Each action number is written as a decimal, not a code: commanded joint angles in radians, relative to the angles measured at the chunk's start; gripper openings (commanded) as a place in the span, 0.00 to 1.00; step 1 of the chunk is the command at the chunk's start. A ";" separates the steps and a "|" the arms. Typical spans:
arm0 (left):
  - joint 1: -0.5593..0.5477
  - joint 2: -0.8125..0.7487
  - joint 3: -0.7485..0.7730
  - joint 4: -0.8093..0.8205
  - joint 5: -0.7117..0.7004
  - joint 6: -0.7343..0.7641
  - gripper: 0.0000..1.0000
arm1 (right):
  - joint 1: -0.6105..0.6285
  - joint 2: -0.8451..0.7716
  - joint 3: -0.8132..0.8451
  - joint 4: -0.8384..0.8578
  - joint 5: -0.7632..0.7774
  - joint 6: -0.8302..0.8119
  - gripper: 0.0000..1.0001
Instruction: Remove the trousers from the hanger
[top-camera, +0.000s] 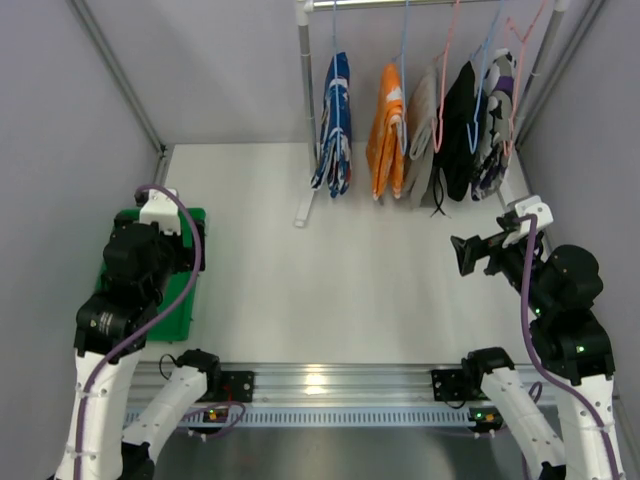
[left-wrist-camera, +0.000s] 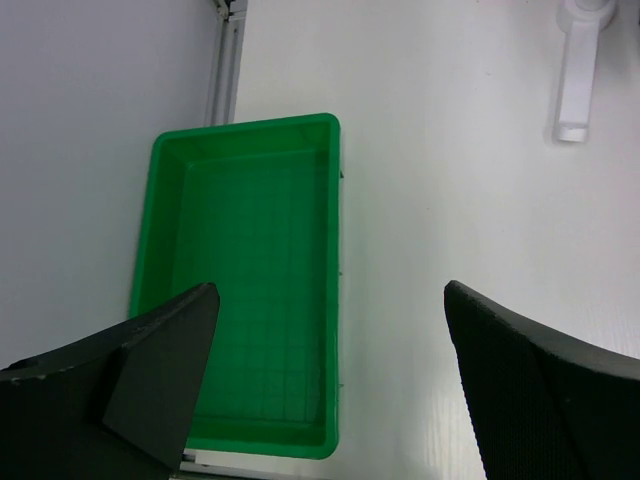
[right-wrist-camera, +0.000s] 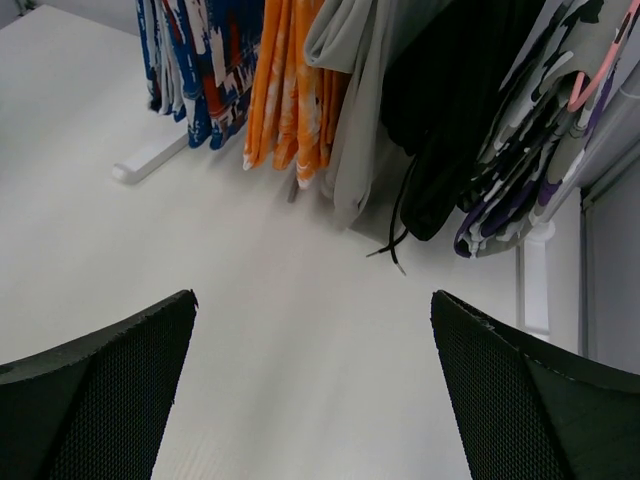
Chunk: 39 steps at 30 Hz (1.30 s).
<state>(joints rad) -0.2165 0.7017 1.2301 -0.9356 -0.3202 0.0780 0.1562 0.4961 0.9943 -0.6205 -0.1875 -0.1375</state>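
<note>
Several trousers hang on hangers from a rack at the back: blue with white pattern (top-camera: 335, 125), orange (top-camera: 387, 135), grey (top-camera: 422, 140), black (top-camera: 458, 130) and a purple-white patterned pair (top-camera: 495, 125). The right wrist view shows them as well: blue (right-wrist-camera: 200, 60), orange (right-wrist-camera: 290, 80), grey (right-wrist-camera: 355, 100), black (right-wrist-camera: 450, 110). My right gripper (top-camera: 468, 255) is open and empty, high over the table in front of the rack and apart from the cloth; its jaws (right-wrist-camera: 313, 295) stand wide. My left gripper (left-wrist-camera: 330, 290) is open and empty above the green bin.
A green bin (top-camera: 185, 290) sits at the left of the table; its rim (left-wrist-camera: 245, 125) shows in the left wrist view and nothing lies in it. The rack's white foot (top-camera: 305, 210) rests on the table. Grey walls close in on both sides.
</note>
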 joint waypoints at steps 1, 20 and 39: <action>0.006 0.018 0.014 0.069 0.052 -0.012 0.99 | -0.007 -0.007 0.013 0.005 0.019 0.009 0.99; 0.002 0.560 0.342 0.662 0.891 -0.568 0.99 | -0.035 0.058 0.147 -0.059 0.062 0.059 0.99; -0.055 1.125 0.666 1.113 1.001 -0.928 0.78 | -0.063 0.252 0.356 -0.114 0.051 0.101 0.99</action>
<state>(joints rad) -0.2581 1.8198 1.8374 -0.0288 0.6006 -0.7452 0.1081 0.7376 1.3174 -0.7090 -0.1333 -0.0483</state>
